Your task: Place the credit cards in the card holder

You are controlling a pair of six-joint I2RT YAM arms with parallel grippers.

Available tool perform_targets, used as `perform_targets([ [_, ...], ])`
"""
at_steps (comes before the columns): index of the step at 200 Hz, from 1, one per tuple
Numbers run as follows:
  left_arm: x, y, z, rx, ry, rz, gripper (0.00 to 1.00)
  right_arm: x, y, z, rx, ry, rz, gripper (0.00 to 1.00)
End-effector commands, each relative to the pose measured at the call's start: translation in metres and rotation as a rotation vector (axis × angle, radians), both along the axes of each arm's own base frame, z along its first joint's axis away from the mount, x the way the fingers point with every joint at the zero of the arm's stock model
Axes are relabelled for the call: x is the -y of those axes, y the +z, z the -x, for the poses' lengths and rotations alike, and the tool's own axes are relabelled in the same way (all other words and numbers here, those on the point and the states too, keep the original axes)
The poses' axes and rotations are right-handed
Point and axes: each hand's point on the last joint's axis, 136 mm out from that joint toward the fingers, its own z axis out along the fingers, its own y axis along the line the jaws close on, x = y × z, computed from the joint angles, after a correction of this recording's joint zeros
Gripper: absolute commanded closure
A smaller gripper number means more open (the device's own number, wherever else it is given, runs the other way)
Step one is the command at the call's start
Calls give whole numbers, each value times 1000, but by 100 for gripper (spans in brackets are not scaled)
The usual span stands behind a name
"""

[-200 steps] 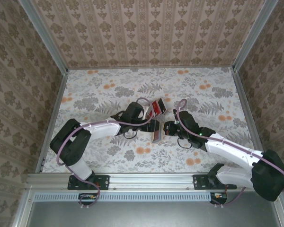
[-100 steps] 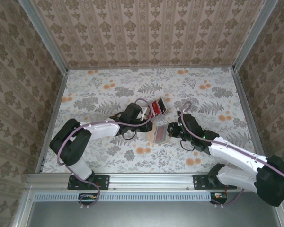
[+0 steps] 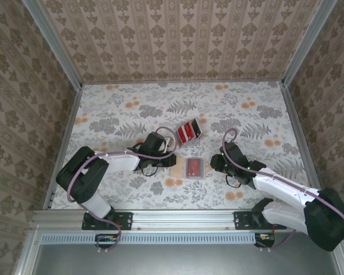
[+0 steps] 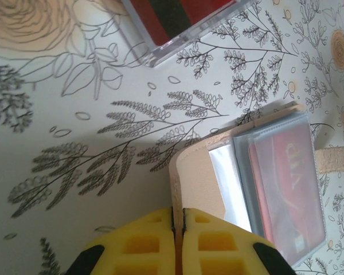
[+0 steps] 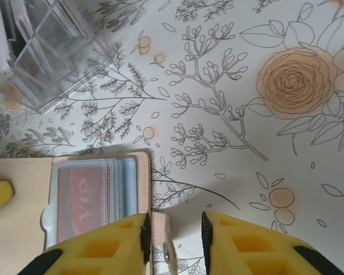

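Observation:
The tan card holder [image 3: 194, 167] lies open and flat on the floral table, a red card [image 4: 286, 189] showing through its clear sleeve. My left gripper [image 3: 174, 163] is shut on the holder's left flap edge [image 4: 203, 172], pinched between the yellow fingers [image 4: 218, 246]. On the holder's right side my right gripper [image 3: 212, 164] stands open. The snap tab [image 5: 163, 240] rests against its left pad, with a gap to the other pad. The remaining red credit cards [image 3: 188, 130] lie in a clear case [image 4: 183, 23] just beyond the holder.
The clear case [image 5: 46, 51] sits close to the holder's far side. Patterned walls ring the table, with metal rails [image 3: 63, 132] along its edges. Open floral tabletop [image 5: 264, 143] stretches to the right of the holder.
The holder, held up on edge between the grippers, now lies flat and open. My left gripper closed on its flap. My right gripper opened off the tab. Both moved apart.

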Motion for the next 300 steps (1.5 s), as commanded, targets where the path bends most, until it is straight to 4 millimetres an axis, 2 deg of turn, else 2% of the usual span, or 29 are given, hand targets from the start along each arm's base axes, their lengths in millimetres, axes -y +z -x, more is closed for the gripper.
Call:
perform_targets([
  [1,-12,-1,-2,9,65,-16,92,-21,30,-1,23,89,-72,67],
  [28,-17,-6,1,-15,112,-16,93,-44,56,6,52,159,-125,67],
  [44,-21,-11,2,-17,148,-10,93,-59,57,11,34,180,-171,67],
  [94,-26,-15,-1,-21,217,14,97,-88,3,15,-112,228,-85,66],
  [124,-28,-17,-1,-28,234,16,97,-100,-8,9,-121,249,-63,66],
  [129,-28,-18,0,-28,235,16,97,-99,-16,8,-139,249,-41,66],
  [167,-28,-21,3,-39,239,17,98,-100,-20,-2,-129,253,15,66],
  [190,-29,-23,4,-47,237,8,98,-92,-27,-3,-152,230,77,65],
  [242,-29,-24,1,-44,246,1,98,-75,-23,-2,-133,175,99,62],
  [300,-24,-26,2,-57,235,11,98,-88,-46,0,-207,203,82,60],
])
